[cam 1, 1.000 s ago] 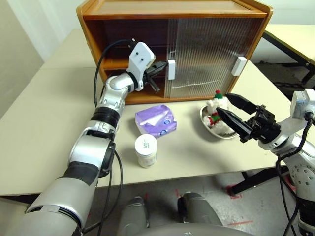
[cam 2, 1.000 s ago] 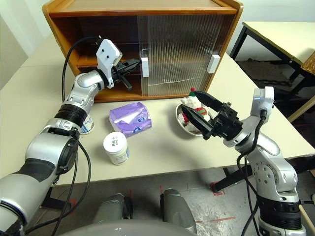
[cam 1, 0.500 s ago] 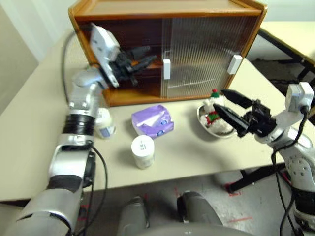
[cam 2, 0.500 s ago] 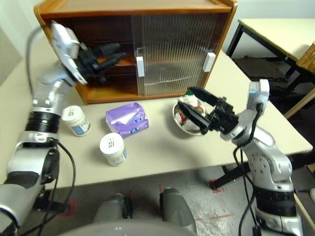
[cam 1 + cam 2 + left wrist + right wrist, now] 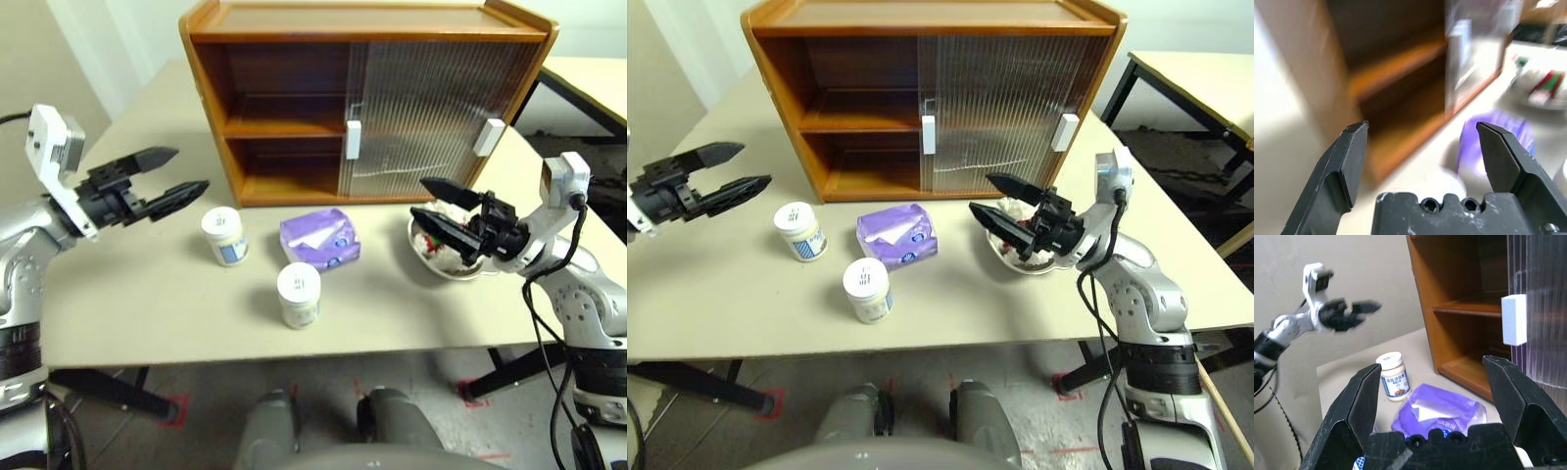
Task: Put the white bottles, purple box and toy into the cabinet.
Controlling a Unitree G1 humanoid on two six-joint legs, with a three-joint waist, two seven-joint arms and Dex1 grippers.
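The cabinet (image 5: 284,98) stands at the back of the table, its left half open and both ribbed doors (image 5: 421,108) over the right half. One white bottle (image 5: 223,235) sits left of the purple box (image 5: 319,238), another (image 5: 299,294) in front of it. The toy (image 5: 446,257) lies in its metal dish (image 5: 441,275) to the right, partly hidden by my right gripper (image 5: 419,198), which hangs open just above it, pointing left. My left gripper (image 5: 191,168) is open and empty above the table, well left of the cabinet. The right wrist view shows a bottle (image 5: 1394,377) and the purple box (image 5: 1440,413).
The beige table (image 5: 147,304) has free room at its left and along the front edge. A second table (image 5: 588,73) stands behind to the right. The cabinet's inner shelf (image 5: 284,127) and floor are bare on the open side.
My left gripper has pulled back from the door handle to the far left and opened. The right gripper stays open over the dish. The camera has shifted.
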